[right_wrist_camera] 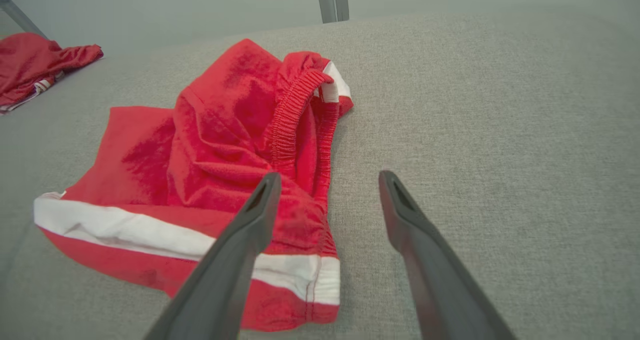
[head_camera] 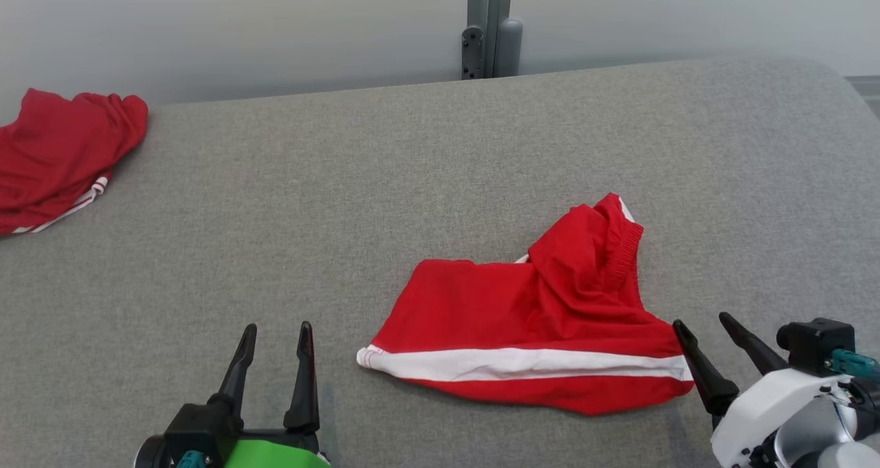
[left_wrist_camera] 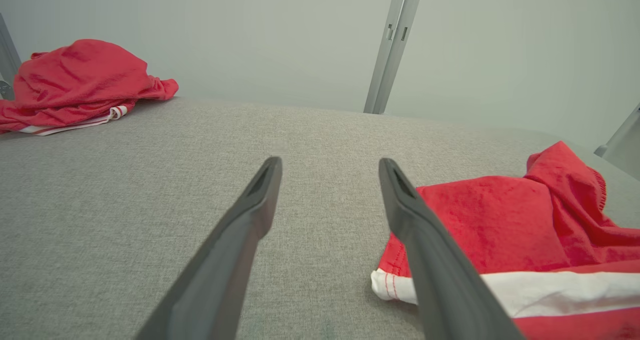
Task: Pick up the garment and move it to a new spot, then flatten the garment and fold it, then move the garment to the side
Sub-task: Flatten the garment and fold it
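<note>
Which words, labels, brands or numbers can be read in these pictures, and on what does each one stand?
None: no text can be read in any view.
The red shorts and the second red garment show only white stripes, with no print or tag visible.
The grey surface is plain.

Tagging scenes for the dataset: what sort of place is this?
Likely a test lab, not a home: bare grey cloth-covered table, plain wall with a metal post, red shorts laid out in front, a second pair far left.
</note>
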### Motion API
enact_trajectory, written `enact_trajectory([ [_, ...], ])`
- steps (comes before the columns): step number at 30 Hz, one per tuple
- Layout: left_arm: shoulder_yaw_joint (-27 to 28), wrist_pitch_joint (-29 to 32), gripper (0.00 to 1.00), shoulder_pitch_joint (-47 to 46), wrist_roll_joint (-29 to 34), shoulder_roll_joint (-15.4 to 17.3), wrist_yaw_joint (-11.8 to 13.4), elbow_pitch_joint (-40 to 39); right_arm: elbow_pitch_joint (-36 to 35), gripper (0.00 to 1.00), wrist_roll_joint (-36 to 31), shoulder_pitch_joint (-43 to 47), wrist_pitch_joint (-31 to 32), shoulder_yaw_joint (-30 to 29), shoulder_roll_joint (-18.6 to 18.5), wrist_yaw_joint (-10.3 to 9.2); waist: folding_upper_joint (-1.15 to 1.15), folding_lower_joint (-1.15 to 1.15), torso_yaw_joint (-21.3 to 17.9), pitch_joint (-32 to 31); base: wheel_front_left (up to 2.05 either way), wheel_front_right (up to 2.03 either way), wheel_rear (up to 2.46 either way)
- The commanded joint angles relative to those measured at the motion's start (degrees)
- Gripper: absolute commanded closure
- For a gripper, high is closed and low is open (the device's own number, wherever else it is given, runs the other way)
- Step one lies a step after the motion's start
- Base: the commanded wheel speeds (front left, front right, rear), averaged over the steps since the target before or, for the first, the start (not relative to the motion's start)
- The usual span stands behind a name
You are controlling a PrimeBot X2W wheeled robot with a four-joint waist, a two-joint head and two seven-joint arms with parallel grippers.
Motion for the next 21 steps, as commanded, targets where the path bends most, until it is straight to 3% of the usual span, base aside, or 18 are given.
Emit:
enact_trajectory([
  [1,0.1,0.0,0.00,-1.0,0.0,0.1,0.0,-0.1,-1.7,0.00,1.5,1.8,1.2,0.1,-1.2,-0.04,0.00,0.00,0.4,0.8,0.00,0.00,0.00],
  [7,0.6,0.0,0.00,-1.5,0.1,0.1,-0.2,0.0,-6.1,0.00,4.8,6.1,6.0,0.3,-4.2,-0.05,0.00,0.00,0.5,2.2,0.00,0.00,0.00],
  [21,0.8,0.0,0.00,-2.9,1.1,0.1,-0.7,0.9,4.5,0.01,9.3,-0.7,3.7,5.8,-4.0,-0.04,0.00,0.00,1.7,3.8,0.00,0.00,0.00],
])
